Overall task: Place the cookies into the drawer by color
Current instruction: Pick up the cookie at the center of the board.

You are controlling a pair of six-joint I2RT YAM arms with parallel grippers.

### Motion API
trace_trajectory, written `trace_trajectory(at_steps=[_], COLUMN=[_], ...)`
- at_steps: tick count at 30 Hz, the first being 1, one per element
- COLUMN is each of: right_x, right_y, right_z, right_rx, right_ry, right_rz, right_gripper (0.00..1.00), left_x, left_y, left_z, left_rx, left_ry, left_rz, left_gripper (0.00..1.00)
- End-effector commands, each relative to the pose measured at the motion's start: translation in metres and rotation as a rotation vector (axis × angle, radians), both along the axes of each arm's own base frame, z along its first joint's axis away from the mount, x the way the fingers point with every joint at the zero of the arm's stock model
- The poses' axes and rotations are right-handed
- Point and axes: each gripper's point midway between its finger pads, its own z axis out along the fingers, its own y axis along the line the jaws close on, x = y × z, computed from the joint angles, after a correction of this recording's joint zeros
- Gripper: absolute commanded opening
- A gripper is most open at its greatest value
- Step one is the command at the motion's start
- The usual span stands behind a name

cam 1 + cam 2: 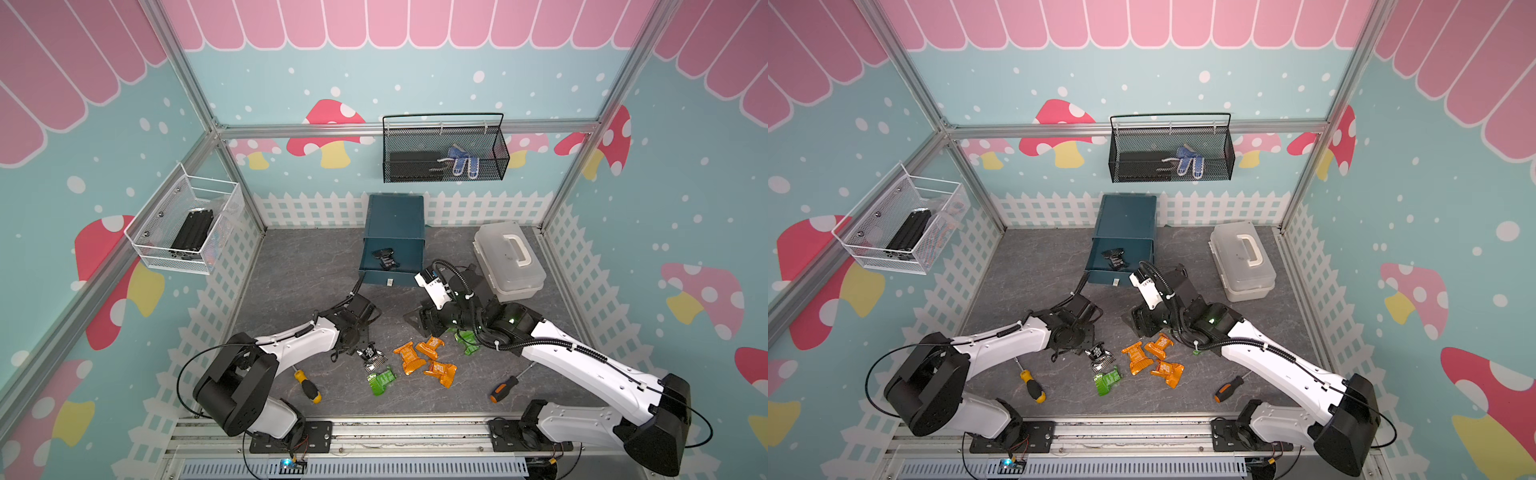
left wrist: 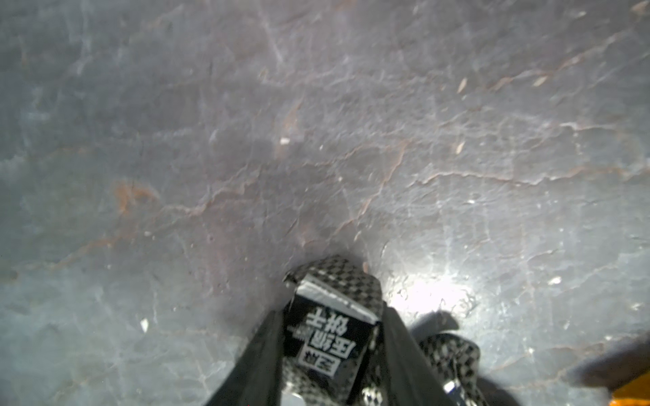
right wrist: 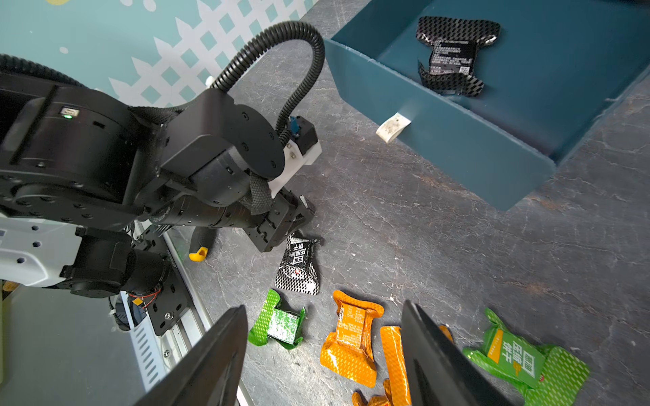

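The teal drawer (image 1: pixel 394 216) cabinet stands at the back with its top drawer pulled out; one black-silver cookie (image 1: pixel 385 258) lies inside it. My left gripper (image 2: pixel 332 313) points down at the floor, its jaws pressed on both sides of a black-silver cookie (image 2: pixel 330 344). A second black-silver cookie (image 2: pixel 450 358) lies right beside it. Three orange cookies (image 1: pixel 428 359) and a green one (image 1: pixel 381 380) lie just to the right. Another green cookie (image 3: pixel 520 362) sits partly under my right arm. My right gripper (image 3: pixel 323 305) hangs open above the orange cookies, holding nothing.
A yellow-handled screwdriver (image 1: pixel 306 386) lies near the left arm's base and an orange-handled one (image 1: pixel 503 388) near the right arm. A translucent white case (image 1: pixel 509 259) stands at the back right. Two wire baskets (image 1: pixel 444 149) hang on the walls.
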Motion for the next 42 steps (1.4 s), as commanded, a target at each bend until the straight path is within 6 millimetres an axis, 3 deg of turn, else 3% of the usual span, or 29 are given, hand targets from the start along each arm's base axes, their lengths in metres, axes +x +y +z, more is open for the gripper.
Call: trace_trajectory(at_steps=[1,3,8,13,22,26,28,32,37,42], right_x=[0.0,0.001,0.003,0.004,0.005,0.005,0.005,0.005,0.005,0.005], right_y=[0.0,0.0,0.001,0.003,0.001,0.001,0.001,0.001,0.001,0.003], right_z=[0.006,0.004,0.001,-0.001,-0.002,-0.003,-0.004,-0.003,-0.002,-0.003], right_rx=[0.016,0.01,0.002,-0.004,-0.01,-0.014,-0.016,-0.014,-0.01,-0.008], right_ry=[-0.023,-0.021,-0.019,-0.011,-0.014,-0.014,-0.014,-0.013,-0.014,-0.013], right_rz=[-0.009,-0.01,-0.011,-0.01,-0.02,-0.02,-0.021,-0.02,-0.019,-0.017], right_gripper=[0.71,0.72,0.71,0.72,0.71,0.71,0.72,0.71,0.71,0.71], left_x=[-0.008,-0.007,-0.008,-0.008,0.005,0.006,0.005,0.002,0.004,0.01], left_y=[-0.003,-0.003,-0.002,0.002,0.002,0.001,0.0,0.005,0.007,0.01], left_z=[-0.012,-0.008,-0.003,-0.011,-0.006,-0.013,-0.017,-0.017,-0.004,0.018], left_rx=[-0.002,-0.008,-0.019,0.006,0.043,0.056,0.059,0.068,0.054,0.031], left_ry=[0.052,0.044,0.03,0.06,0.038,0.058,0.074,0.069,0.029,-0.043], left_rz=[-0.024,-0.024,-0.021,-0.018,-0.037,-0.044,-0.048,-0.025,-0.015,0.012], left_gripper=[0.26,0.2,0.21,0.41,0.49,0.5,0.49,0.36,0.27,0.28])
